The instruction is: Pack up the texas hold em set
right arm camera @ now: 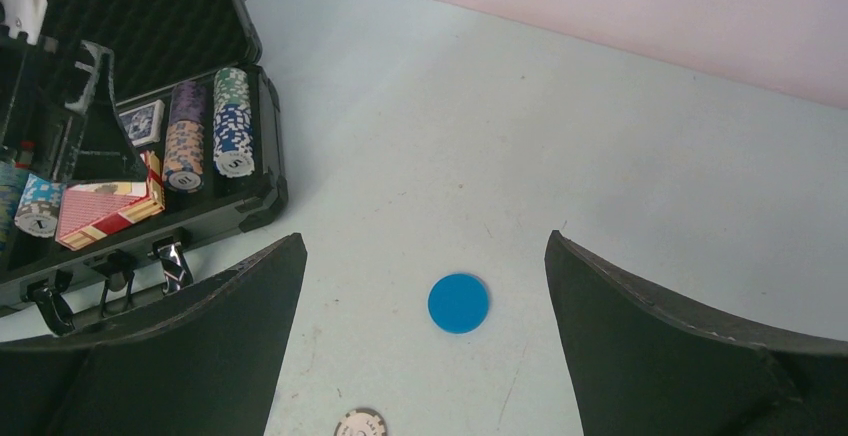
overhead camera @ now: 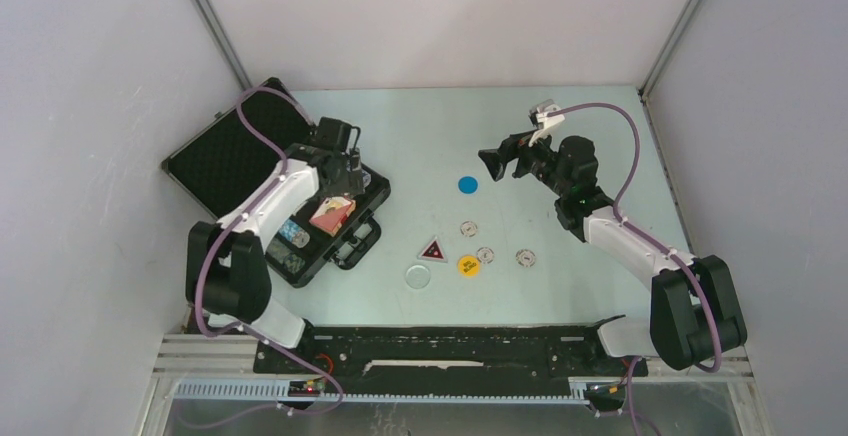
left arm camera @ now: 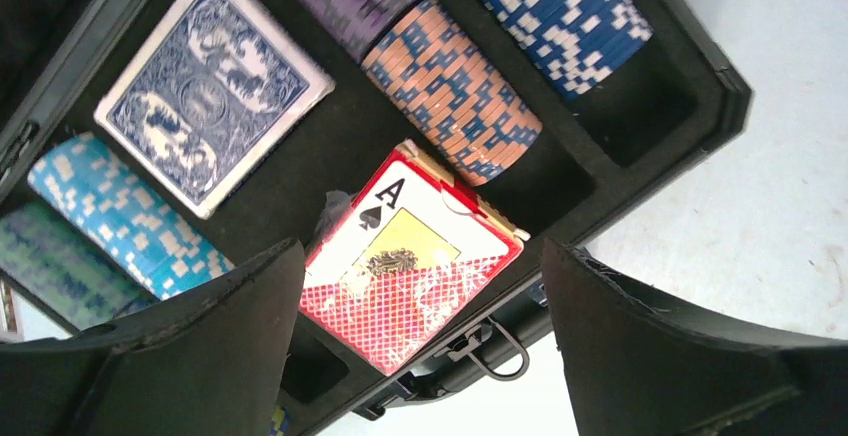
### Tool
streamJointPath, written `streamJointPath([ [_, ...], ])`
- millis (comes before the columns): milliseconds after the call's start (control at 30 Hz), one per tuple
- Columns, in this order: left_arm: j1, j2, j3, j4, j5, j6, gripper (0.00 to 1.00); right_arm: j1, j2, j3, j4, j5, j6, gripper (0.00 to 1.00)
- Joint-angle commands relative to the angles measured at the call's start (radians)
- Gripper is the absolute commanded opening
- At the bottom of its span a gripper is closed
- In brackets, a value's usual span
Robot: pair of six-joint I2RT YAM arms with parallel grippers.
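Observation:
The black briefcase (overhead camera: pixel 365 191) lies open at the left, its foam lid (overhead camera: pixel 225 151) folded back. Chip rows (left arm camera: pixel 455 91), a blue card deck (left arm camera: pixel 213 86) and a red card deck (left arm camera: pixel 410 261) sit in its foam tray; the red deck lies tilted near the front wall. My left gripper (left arm camera: pixel 422 246) is open and empty just above the red deck (overhead camera: pixel 331 214). My right gripper (right arm camera: pixel 425 241) is open and empty above a blue disc (right arm camera: pixel 459 303). On the table lie the blue disc (overhead camera: pixel 467 185), a dark triangular marker (overhead camera: pixel 432 250), a yellow disc (overhead camera: pixel 469 265) and a clear disc (overhead camera: pixel 418 276).
Three white chips (overhead camera: pixel 469 228), (overhead camera: pixel 486 254), (overhead camera: pixel 526 257) lie on the table right of the marker; one (right arm camera: pixel 361 423) shows in the right wrist view. The case latches (left arm camera: pixel 495 351) hang at its front wall. Grey walls close in the table on three sides.

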Motion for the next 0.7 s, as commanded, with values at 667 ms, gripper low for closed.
streamJointPath([
  [667, -0.106, 0.208, 0.169, -0.141, -0.229, -0.151, 0.73, 0.010, -0.012, -0.001, 0.042, 0.019, -0.024, 1.00],
])
